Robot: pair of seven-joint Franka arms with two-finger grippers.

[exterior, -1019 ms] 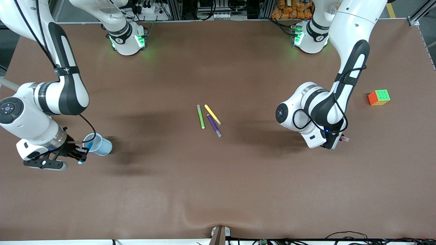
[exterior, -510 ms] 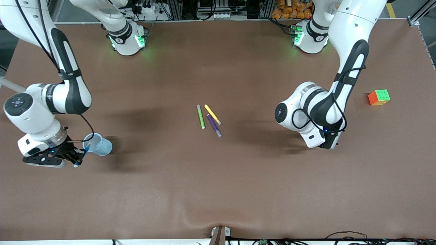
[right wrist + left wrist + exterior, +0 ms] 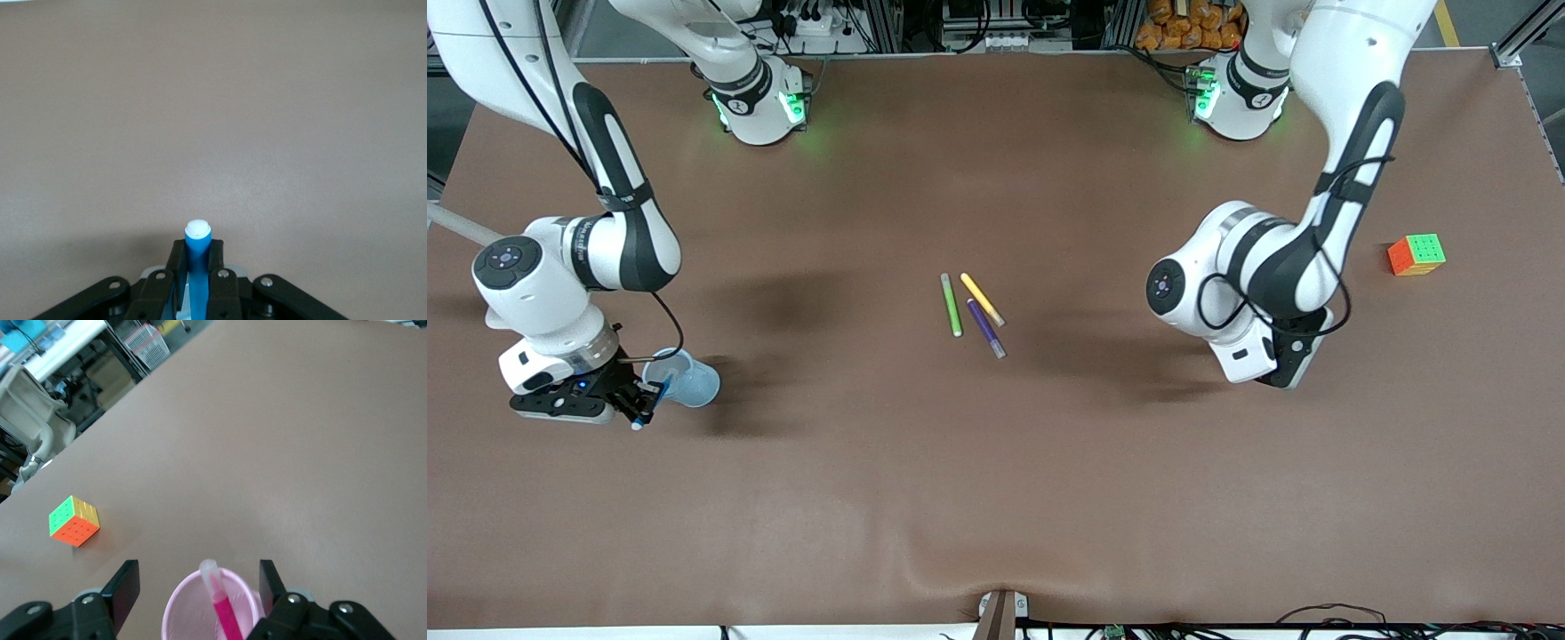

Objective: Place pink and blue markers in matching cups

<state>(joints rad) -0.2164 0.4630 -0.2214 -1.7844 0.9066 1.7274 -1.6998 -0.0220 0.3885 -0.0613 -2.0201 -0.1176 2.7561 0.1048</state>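
since a second ago the left gripper (image 3: 200, 600) let the pink marker (image 3: 223, 613) drop into the pink cup (image 3: 183, 613), jaws now wide and empty; the right gripper (image 3: 197, 280) pinches the light, stiff, slippery blue marker (image 3: 197, 257) mid-barrel, lower left of the front view.

Pink marker (image 3: 225, 620) – pink cup (image 3: 183, 608)

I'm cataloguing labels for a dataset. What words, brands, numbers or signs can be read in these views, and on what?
None can be read.
Left arm: dark marking on its wrist ring, too small to read.
Right arm: the same kind of marking, too small to read.
Pink marker, blue marker, cube: no print shows.
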